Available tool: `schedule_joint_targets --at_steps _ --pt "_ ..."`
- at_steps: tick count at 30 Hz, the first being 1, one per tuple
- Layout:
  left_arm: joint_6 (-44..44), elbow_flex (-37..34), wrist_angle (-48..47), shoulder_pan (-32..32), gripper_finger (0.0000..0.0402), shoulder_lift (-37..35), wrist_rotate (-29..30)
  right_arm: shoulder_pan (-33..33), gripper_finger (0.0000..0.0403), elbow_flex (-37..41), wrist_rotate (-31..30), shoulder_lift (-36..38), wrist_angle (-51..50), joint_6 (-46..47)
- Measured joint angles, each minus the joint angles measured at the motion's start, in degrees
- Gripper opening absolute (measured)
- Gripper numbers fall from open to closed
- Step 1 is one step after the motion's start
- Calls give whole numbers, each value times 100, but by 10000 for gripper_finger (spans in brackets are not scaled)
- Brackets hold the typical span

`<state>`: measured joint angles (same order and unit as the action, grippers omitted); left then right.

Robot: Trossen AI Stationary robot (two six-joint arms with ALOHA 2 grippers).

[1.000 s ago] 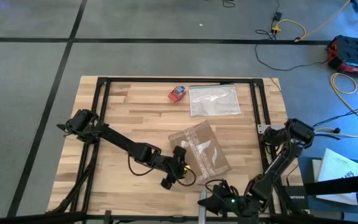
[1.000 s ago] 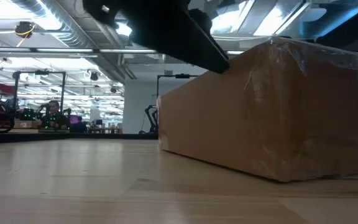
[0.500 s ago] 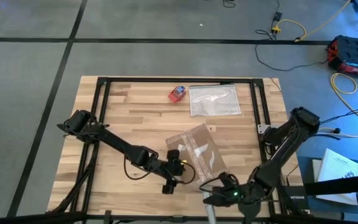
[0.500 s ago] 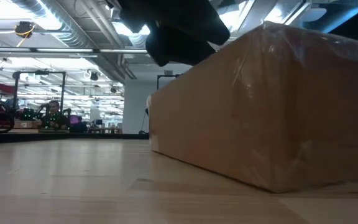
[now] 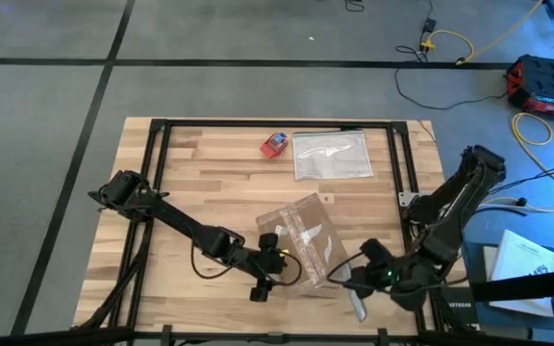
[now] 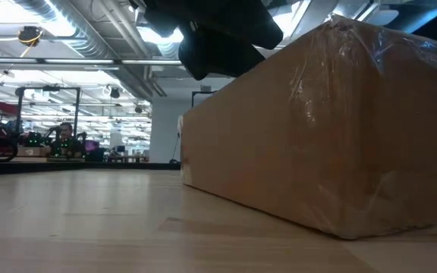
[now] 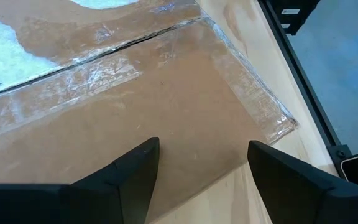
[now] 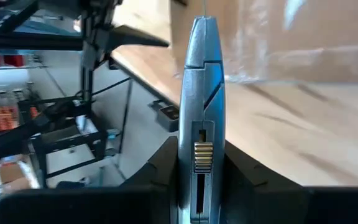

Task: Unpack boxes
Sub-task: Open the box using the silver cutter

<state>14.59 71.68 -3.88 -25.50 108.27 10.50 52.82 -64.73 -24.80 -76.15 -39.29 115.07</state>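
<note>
Lower centre of the high view: box on table, left gripper open against its edge, likely steadying; right gripper clamps a cutter to slit tape.

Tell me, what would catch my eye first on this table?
Probably the taped brown cardboard box lying near the middle of the wooden table, with the left gripper open over its near-left edge. Next, the right gripper by the box's right corner, clamped on a grey utility knife aimed at the box.
</note>
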Motion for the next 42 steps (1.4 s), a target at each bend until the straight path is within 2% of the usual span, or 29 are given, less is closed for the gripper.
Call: schedule_joint_targets --at_steps 7,14,22,27,31,34,37,42 --pt "0 0 7 0 234 4 7 -71 61 0 -252 408 -300 -369" --pt "0 0 11 0 234 4 9 -652 61 0 -304 604 -275 -992" --pt "-2 0 11 2 234 7 17 -1192 61 1 -64 870 -116 -1679" --pt "-2 -2 11 2 234 7 20 -1572 61 0 234 975 170 -2806" --pt "-2 0 11 2 234 7 22 -1780 61 2 544 989 -215 -3357" --pt "-2 0 11 2 234 7 20 -1846 61 2 707 1021 -136 -3863" --pt "-2 0 11 2 234 7 20 -1849 61 2 735 1052 -189 -4283" --pt "-2 -1 12 2 234 7 23 -1836 61 2 620 1227 -280 -5816"
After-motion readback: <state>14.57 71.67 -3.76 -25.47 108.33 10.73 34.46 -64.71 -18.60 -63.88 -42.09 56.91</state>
